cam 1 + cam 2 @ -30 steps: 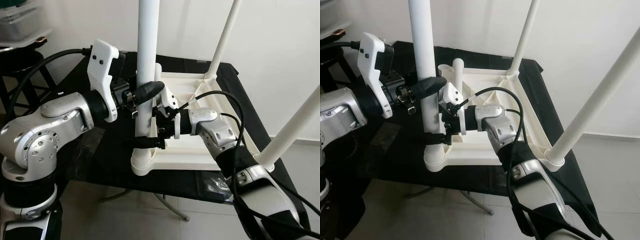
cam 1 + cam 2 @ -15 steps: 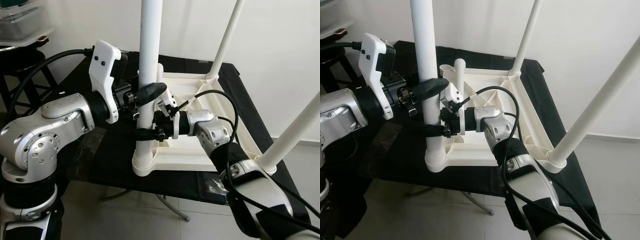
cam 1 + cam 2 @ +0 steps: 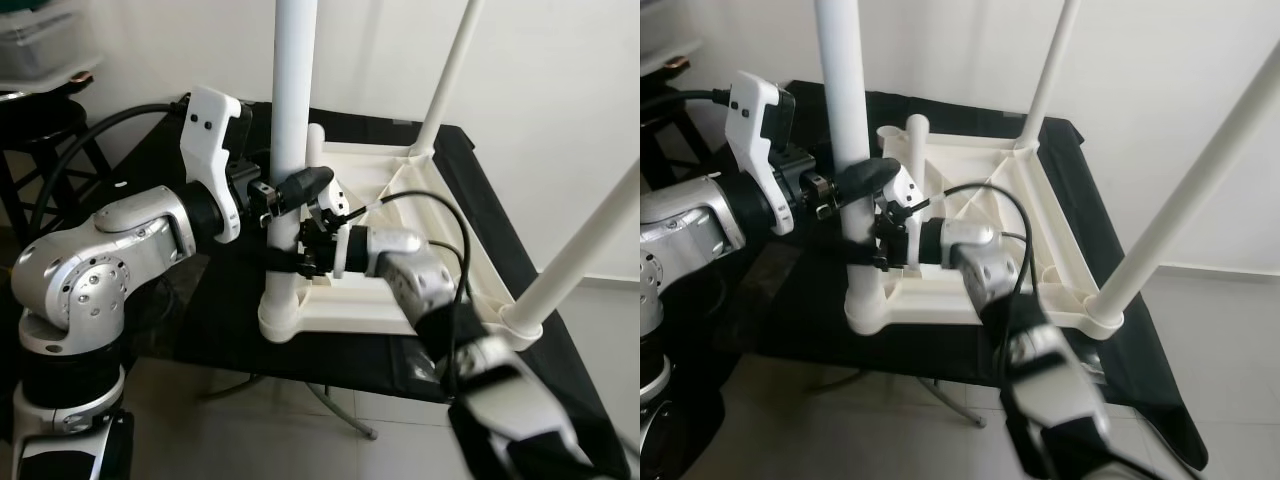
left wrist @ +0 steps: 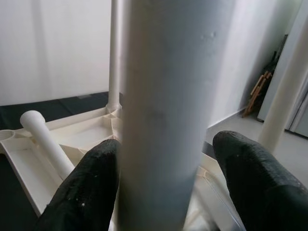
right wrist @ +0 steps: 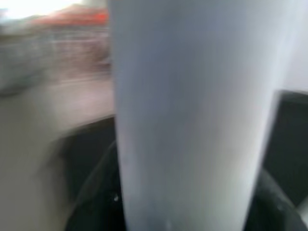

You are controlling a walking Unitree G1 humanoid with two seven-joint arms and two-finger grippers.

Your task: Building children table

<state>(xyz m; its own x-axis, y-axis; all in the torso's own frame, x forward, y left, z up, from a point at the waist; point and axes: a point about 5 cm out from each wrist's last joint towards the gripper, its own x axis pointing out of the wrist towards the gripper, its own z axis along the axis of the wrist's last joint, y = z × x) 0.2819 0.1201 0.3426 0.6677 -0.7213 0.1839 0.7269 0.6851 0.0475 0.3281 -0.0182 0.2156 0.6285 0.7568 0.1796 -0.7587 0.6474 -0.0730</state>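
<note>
Near table leg (image 3: 290,120) stands upright in the near-left corner socket (image 3: 278,318) of the upturned white tabletop (image 3: 395,185), which lies on the black-draped counter (image 3: 205,300). I have both grippers round this leg. My left gripper (image 3: 288,188) comes in from the left, its black fingers (image 4: 84,185) either side of the tube and open around it, with a gap at the right-hand finger. My right gripper (image 3: 290,262) sits lower on the same leg, just above the socket, its fingers wrapped round the tube; the right wrist view is blurred but has the white tube close between dark finger edges. Two more legs rise tilted from the far-right corner (image 3: 448,75) and near-right corner (image 3: 580,250). A white tube (image 3: 917,150) lies on the tabletop along its left side. Black stool (image 3: 40,125) to the far left; pale tiled floor (image 3: 270,430) below.
</note>
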